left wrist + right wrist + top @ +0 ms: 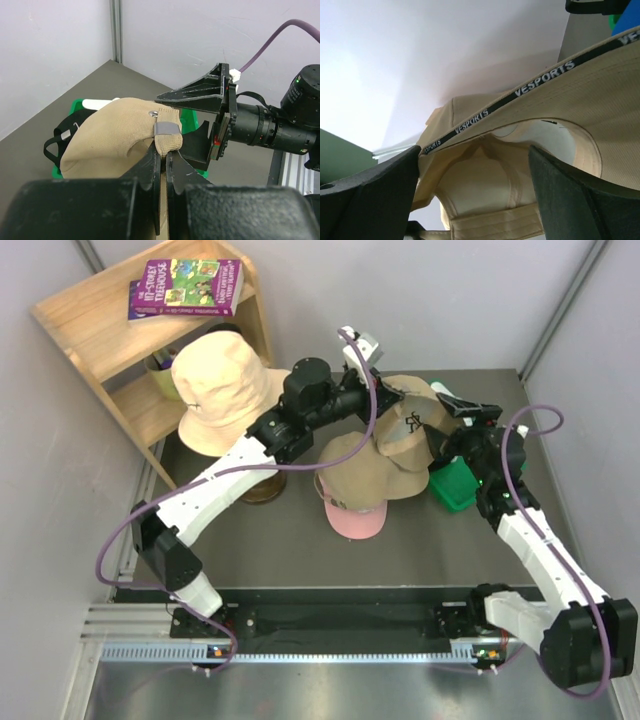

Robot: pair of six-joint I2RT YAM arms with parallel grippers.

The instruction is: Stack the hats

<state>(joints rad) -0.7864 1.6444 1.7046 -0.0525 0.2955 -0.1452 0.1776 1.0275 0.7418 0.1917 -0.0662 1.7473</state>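
My left gripper point(385, 398) is shut on the back edge of a khaki-tan cap point(412, 420) and holds it up at the back of the table; the pinched fabric fold shows in the left wrist view point(167, 141). My right gripper point(447, 437) is open just right of and under this cap, and its wrist view looks up into the cap's lined inside point(490, 185). It also shows in the left wrist view point(220, 125). Another tan cap point(355, 462) lies on a pink cap point(352, 522) mid-table. A black cap point(62, 142) lies in the green bin point(76, 106).
The green bin point(455, 488) stands at the right beside my right arm. A cream bucket hat point(220, 390) sits on a wooden stand point(262, 490) at the left. A wooden shelf point(100, 330) with a purple book point(190, 287) fills the back left corner.
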